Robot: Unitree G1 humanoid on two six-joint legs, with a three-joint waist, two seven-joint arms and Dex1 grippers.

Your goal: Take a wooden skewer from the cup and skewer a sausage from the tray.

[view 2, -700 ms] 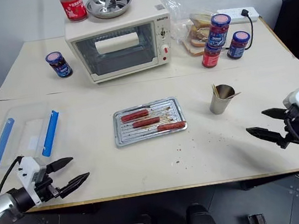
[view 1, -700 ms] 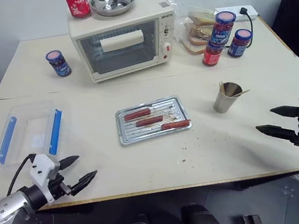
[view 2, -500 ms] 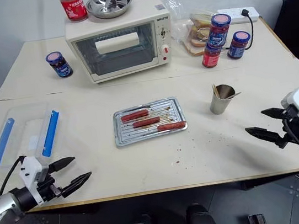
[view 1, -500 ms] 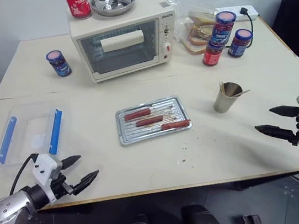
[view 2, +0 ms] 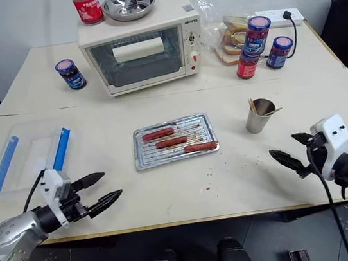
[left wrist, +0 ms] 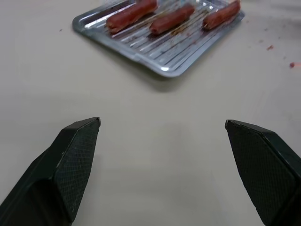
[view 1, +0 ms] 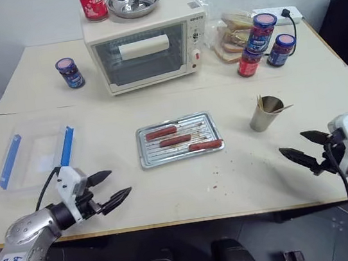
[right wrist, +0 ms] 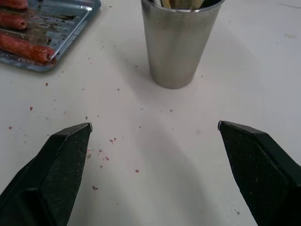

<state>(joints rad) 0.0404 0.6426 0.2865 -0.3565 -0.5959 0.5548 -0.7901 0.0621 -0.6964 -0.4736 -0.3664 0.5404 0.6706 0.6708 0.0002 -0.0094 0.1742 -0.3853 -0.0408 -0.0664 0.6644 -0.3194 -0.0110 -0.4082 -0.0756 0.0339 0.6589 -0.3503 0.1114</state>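
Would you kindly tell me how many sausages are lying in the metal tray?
3, all in the tray: one far-left, one middle, one near-right.

I have both arms low and forward at the near edge of the desk (view 1: pixel 188 187). My left gripper (view 1: pixel 107 188) has its fingers spread wide, angled inward and empty. My right gripper (view 1: pixel 301 148) mirrors it, fingers wide apart, holding nothing.

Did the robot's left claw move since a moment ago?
Yes. The left gripper has moved inward and forward over the table, closer to the tray, its jaws open and empty.
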